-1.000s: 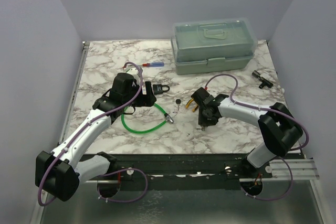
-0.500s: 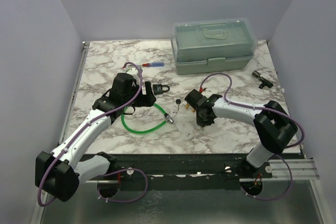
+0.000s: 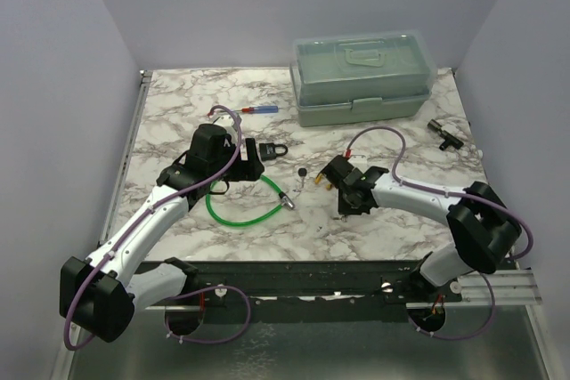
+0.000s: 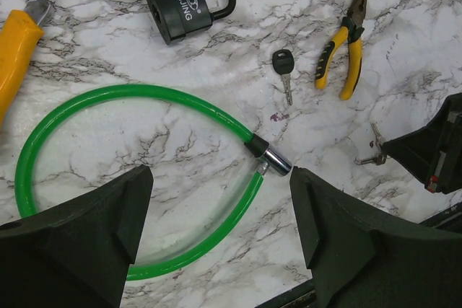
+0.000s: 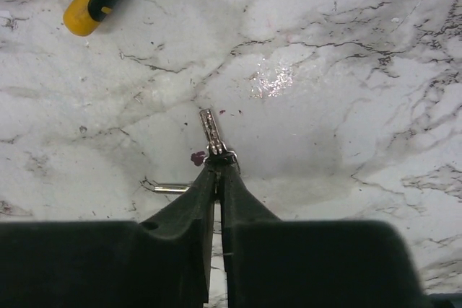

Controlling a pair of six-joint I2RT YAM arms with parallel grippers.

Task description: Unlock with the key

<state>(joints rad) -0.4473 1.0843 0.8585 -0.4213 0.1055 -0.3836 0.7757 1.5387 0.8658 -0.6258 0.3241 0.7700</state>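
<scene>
Well, the right end effector (image 5: 216, 167) is clamped on a small silver key (image 5: 208, 124) toward the counter's (image 3: 178, 104) front edge, the dark-headed key (image 4: 282, 63) lies untouched beside the pliers (image 4: 339, 55), and the left end effector (image 4: 219, 178) gapes wide.

Table layout around both grippers
On the table (image 4: 404, 5), the cable lock (image 4: 144, 95) lies between and just ahead of the jaws of the left gripper (image 4: 220, 171); farther ahead sits the padlock (image 4: 189, 6), the key (image 4: 284, 66) ahead-right, the pliers (image 4: 349, 30) beyond it rightward. A second key (image 5: 209, 131) pokes forward from the closed jaws of the right gripper (image 5: 214, 167).
</scene>
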